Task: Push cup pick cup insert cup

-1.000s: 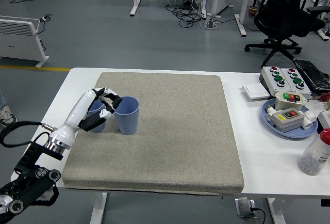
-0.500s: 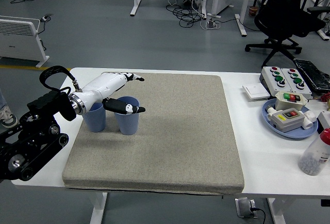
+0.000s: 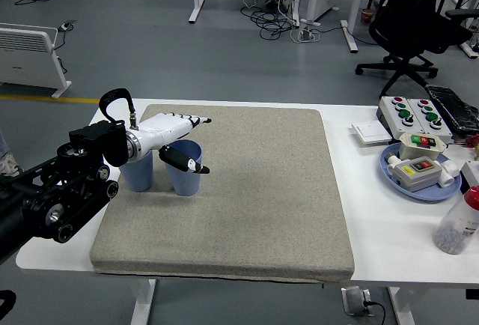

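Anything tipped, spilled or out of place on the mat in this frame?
Nothing stands out. Both blue cups, the left cup and the right cup, stand upright side by side on the grey mat. The left hand hovers open over them, gripping neither.

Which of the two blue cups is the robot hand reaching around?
The right-hand blue cup, nearer the mat's middle: the left robot hand spreads open over it, thumb down its front. The other blue cup sits under the wrist.
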Robot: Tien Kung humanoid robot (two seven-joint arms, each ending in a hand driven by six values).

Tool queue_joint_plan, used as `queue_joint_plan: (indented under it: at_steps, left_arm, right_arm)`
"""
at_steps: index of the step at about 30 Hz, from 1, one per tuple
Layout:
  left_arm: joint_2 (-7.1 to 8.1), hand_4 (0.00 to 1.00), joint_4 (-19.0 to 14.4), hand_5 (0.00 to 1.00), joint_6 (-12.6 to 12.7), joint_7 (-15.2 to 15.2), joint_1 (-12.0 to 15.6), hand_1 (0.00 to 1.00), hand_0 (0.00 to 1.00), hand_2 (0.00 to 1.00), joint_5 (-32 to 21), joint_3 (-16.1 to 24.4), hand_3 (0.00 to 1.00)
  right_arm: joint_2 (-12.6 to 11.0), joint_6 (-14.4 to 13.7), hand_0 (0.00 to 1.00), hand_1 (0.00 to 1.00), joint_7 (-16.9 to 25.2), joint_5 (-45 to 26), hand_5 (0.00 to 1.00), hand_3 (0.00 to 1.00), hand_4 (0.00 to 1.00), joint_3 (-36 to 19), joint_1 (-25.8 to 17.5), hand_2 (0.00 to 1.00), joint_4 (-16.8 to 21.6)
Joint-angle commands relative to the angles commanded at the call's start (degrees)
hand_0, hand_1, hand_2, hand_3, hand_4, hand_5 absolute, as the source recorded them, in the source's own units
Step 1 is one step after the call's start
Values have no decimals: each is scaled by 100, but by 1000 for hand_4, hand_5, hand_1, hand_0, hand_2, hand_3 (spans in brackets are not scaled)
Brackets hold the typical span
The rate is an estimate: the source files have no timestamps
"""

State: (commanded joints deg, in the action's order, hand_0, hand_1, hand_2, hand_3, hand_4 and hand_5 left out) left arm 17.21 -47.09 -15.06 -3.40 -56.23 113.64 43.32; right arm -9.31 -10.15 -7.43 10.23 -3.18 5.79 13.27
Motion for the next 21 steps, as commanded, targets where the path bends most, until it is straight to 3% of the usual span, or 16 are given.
queue_joint_plan:
  at_steps: [5,6,8,11,12,17,18,21]
  left_arm:
    - [-48,973,190,603,-181,88,-113,879,811,954,387,-49,992]
    - [-49,981,203,603,-220,113,-119,846,749,923,497,-34,961]
    - [-43,981,209,603,-299,159,-119,846,749,923,721,12,961]
    - [-33,981,201,603,-337,171,-120,846,749,923,803,20,961]
    - [-32,978,201,553,-341,169,-121,779,634,865,817,10,856]
    - [-46,978,236,553,-339,158,-124,779,634,865,879,-35,856]
    - [-53,885,266,393,-338,156,-127,717,535,815,880,-55,799]
    - [-60,885,319,393,-329,152,-121,717,535,815,825,-68,799]
  right_arm:
    - [-7,-12,699,601,11,-2,471,580,122,7,-12,623,1]
    - [-8,-13,698,600,10,6,472,579,122,3,-14,622,0]
    - [-8,-19,698,600,11,14,472,579,122,1,-18,622,1]
    - [-10,-22,698,600,11,21,472,579,122,-4,-19,622,1]
    - [-9,-24,698,601,11,24,469,579,122,-5,-20,621,1]
    - [-9,-26,698,601,6,32,469,579,122,-5,-18,621,2]
    - [-9,-26,698,601,8,20,471,580,123,0,-14,620,2]
    - [-10,-25,698,601,8,12,471,580,123,6,-8,620,1]
